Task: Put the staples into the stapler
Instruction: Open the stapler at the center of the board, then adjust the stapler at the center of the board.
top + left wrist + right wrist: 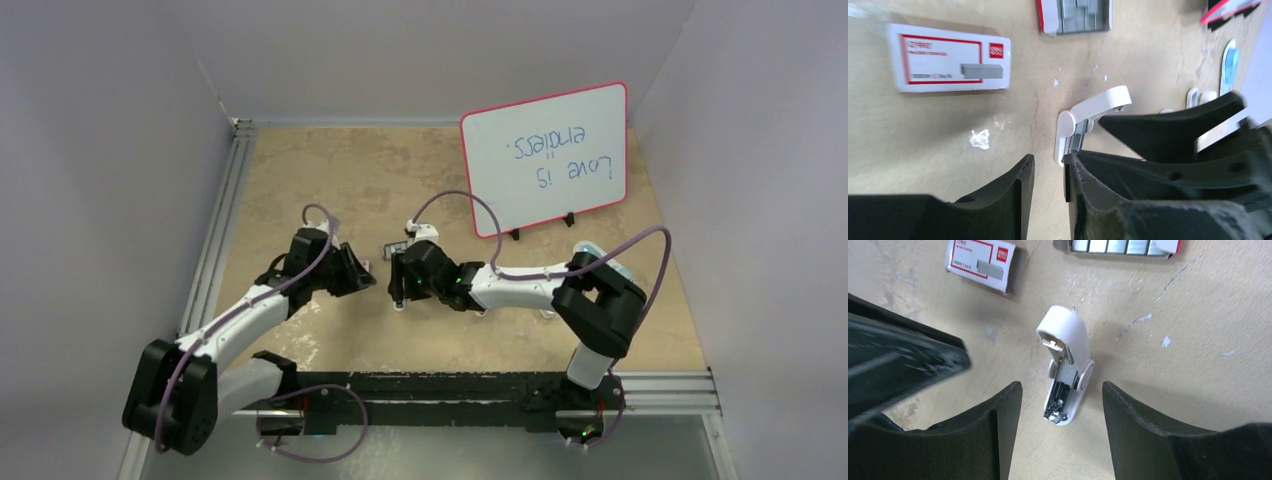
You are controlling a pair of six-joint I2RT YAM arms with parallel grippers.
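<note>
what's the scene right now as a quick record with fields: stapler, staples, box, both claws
stapler: white, lying on the table, top swung open, metal channel showing
staples: grey strips in their tray, apart from the stapler
box: red-and-white sleeve, flat on the table
left claw: slightly open, empty, close beside the stapler
right claw: open wide, straddling the stapler, not gripping it

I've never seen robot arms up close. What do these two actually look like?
The left arm and the right arm match: white tube-like links between chunky black joints. A thin purple cable loops along each. Each arm ends in two matte black, wedge-shaped fingers, some scuffed pale at the edges.
</note>
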